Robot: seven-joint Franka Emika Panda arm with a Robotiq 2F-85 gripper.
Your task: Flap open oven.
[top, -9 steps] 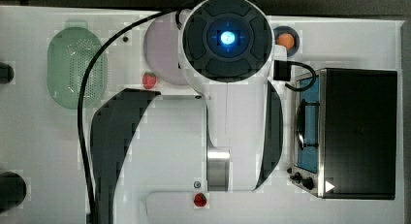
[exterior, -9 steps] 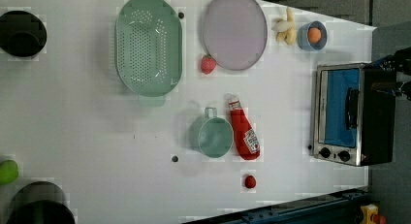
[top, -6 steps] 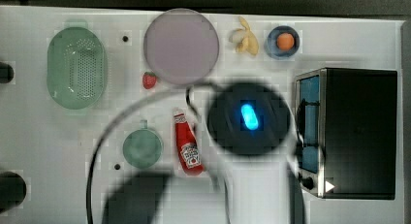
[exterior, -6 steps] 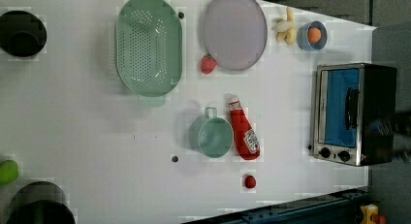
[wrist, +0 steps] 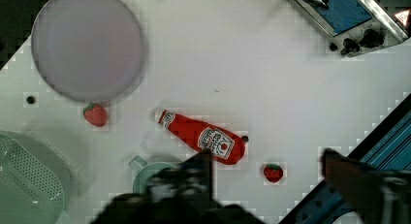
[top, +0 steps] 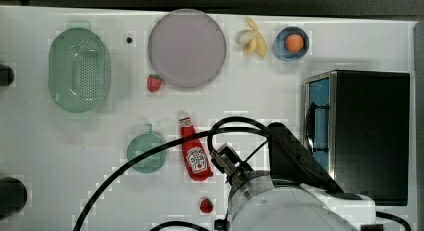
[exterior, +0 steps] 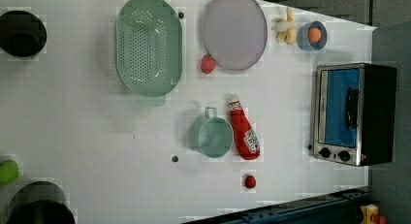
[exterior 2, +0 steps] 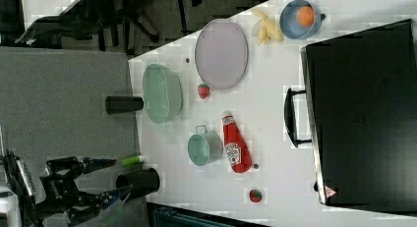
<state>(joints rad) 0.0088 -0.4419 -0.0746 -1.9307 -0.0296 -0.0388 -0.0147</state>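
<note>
A white tabletop [exterior: 97, 136] carries a boxy toaster oven [exterior: 356, 112] with a black top, silver front frame and blue-tinted glass door, standing at the left view's right edge. Its door is shut, with the black bar handle [exterior: 351, 108] across the glass and two black knobs [exterior: 334, 154] beside it. The robot arm's tool [wrist: 266, 173] hangs above the tabletop with its dark fingers [wrist: 201, 168] spread apart, holding nothing, over a red ketchup bottle [wrist: 203, 136] lying flat near a small red strawberry [wrist: 273, 172] and a pale green cup [exterior: 211, 136].
</note>
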